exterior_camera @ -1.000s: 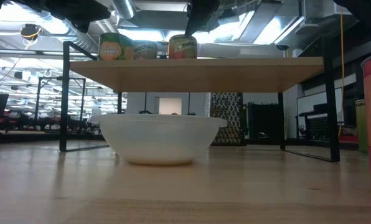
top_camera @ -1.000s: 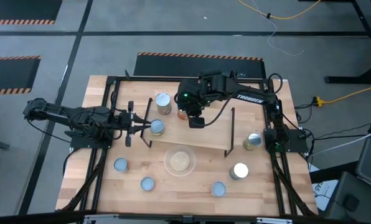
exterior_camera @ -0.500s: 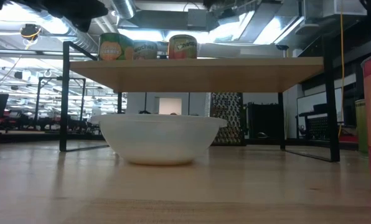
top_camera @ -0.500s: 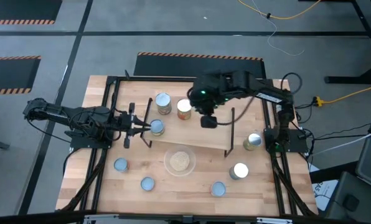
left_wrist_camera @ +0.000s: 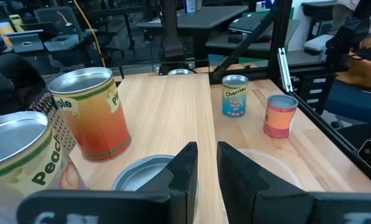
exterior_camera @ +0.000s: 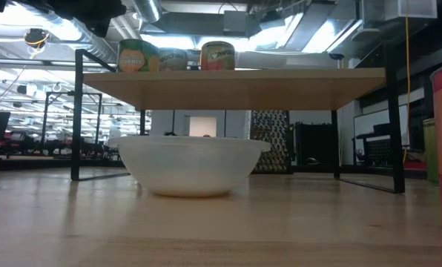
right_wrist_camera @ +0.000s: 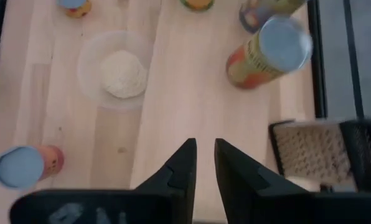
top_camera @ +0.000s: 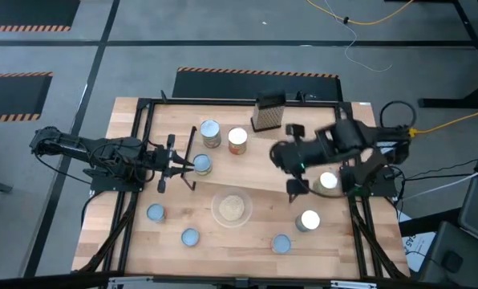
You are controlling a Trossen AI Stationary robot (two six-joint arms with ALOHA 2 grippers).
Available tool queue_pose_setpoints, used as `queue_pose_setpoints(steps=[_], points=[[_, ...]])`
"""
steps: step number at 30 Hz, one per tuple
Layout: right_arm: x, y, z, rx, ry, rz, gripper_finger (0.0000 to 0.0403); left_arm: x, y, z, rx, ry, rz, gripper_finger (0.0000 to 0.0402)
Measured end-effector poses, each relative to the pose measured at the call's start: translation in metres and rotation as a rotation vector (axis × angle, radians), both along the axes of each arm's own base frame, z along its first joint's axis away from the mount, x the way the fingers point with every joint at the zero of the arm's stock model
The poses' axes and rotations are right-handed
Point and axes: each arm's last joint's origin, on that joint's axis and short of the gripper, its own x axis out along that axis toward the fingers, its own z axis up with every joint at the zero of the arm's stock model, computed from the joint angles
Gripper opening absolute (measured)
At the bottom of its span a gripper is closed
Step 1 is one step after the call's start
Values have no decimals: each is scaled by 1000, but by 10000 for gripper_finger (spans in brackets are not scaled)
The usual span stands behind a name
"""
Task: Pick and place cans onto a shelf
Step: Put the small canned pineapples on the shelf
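Note:
The shelf (top_camera: 247,170) is a light-wood board on a black frame at mid-table. Three cans stand on its left part: a tan-label one (top_camera: 210,132), an orange-label one (top_camera: 237,140) and a short blue-grey-topped one (top_camera: 200,164). They also show in the low view (exterior_camera: 217,55). My left gripper (top_camera: 175,164) is slightly open at the shelf's left end, its tips beside the short can (left_wrist_camera: 142,178). My right gripper (top_camera: 281,156) is slightly open and empty above the shelf's right part, pointing down and toward the table's left. Other cans stand on the table (top_camera: 155,213), (top_camera: 190,237), (top_camera: 281,243), (top_camera: 309,219), (top_camera: 327,181).
A shallow dish (top_camera: 231,207) with beige contents stands under the shelf's near edge. A dark box grater (top_camera: 269,112) stands behind the shelf at the far side. Black rails (top_camera: 135,201) run along the table's left and right sides.
My right gripper has drawn away from the orange-label can, risen, and swung over the shelf toward the table's right edge. The can stays upright on the shelf beside the tan-label one. The grater, earlier hidden under the arm, now shows.

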Motion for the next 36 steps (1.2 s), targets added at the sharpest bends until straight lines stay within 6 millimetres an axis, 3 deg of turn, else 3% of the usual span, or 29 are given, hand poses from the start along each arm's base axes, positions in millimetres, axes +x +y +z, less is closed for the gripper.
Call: queue_pose_setpoints(steps=[14, 27, 36], points=[[-53, 49, -66, 109, -46, -128, 62, 0, 0, 0, -1, -3, 0, 55], [-75, 82, -116, 188, 90, -76, 62, 0, 0, 0, -6, -3, -6, 55], [-85, 91, -144, 185, 151, -107, 62, 0, 0, 0, -8, -2, -6, 55]])
